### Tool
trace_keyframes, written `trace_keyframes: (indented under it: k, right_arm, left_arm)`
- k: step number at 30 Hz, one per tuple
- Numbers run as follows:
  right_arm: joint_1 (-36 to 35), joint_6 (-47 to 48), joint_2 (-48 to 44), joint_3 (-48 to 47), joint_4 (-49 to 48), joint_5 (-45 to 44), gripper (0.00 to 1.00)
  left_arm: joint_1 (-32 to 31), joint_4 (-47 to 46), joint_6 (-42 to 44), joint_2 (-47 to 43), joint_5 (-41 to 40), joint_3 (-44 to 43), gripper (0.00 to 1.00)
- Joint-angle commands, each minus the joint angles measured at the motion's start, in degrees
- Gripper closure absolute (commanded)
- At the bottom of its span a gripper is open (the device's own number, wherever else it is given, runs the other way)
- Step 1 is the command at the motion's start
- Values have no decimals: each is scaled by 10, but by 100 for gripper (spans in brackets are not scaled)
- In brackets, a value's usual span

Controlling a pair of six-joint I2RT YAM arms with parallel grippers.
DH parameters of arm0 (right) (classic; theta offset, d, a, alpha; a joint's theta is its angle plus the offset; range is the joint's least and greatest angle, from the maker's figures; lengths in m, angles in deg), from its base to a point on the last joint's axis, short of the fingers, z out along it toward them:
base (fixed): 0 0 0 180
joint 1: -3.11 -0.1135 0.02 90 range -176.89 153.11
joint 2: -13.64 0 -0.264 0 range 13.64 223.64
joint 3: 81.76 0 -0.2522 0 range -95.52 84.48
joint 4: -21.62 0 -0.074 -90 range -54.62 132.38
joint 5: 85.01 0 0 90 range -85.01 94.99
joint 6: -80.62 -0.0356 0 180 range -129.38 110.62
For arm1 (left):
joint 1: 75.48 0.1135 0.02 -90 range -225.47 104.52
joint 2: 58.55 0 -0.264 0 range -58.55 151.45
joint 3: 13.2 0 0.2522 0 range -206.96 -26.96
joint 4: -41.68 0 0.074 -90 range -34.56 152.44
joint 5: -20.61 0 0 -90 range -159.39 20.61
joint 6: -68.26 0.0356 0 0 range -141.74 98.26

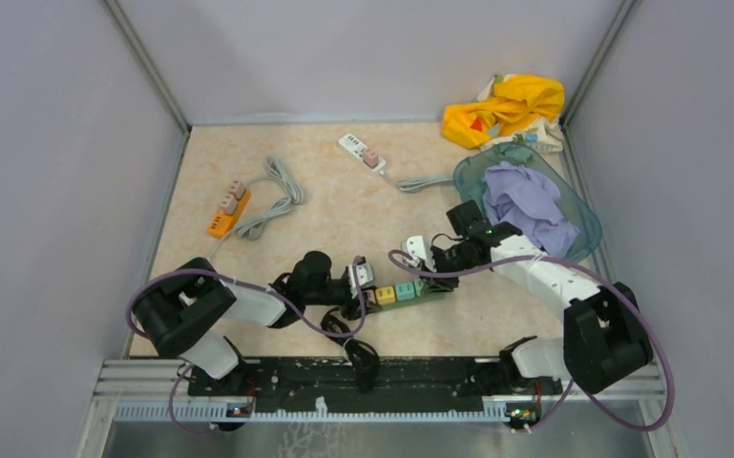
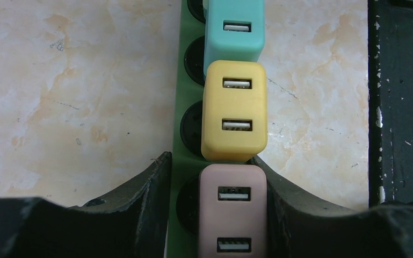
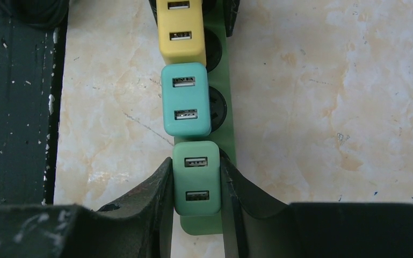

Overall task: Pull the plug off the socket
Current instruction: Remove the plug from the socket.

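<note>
Green plug, low centre in the right wrist view, is clenched between the right gripper's 2 fingers and sits at the end of the power strip. The teal plug and yellow plug follow above it. The left gripper clamps the strip across the pink plug

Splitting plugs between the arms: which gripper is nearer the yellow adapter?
Left. The left gripper straddles the pink adapter, directly beside the yellow adapter; the right gripper clamps the green adapter, with the teal adapter between it and the yellow.
</note>
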Motion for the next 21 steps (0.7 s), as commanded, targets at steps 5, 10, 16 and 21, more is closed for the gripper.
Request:
trace_keyframes:
  k: [5, 10, 16, 21]
  right_arm:
    - [19, 91, -22, -14, 29, 54, 100]
    - [-35, 106, 1, -11, 35, 71, 100]
    - [-66, -32, 6, -21, -69, 43, 100]
    - [1, -5, -16, -11, -51, 41, 100]
  left_arm:
    - [-3, 47, -9, 16, -5, 1, 100]
    - [-3, 49, -9, 24, 1, -6, 100]
    - [-3, 52, -14, 26, -1, -6, 100]
    - [-3, 58, -11, 25, -2, -5, 100]
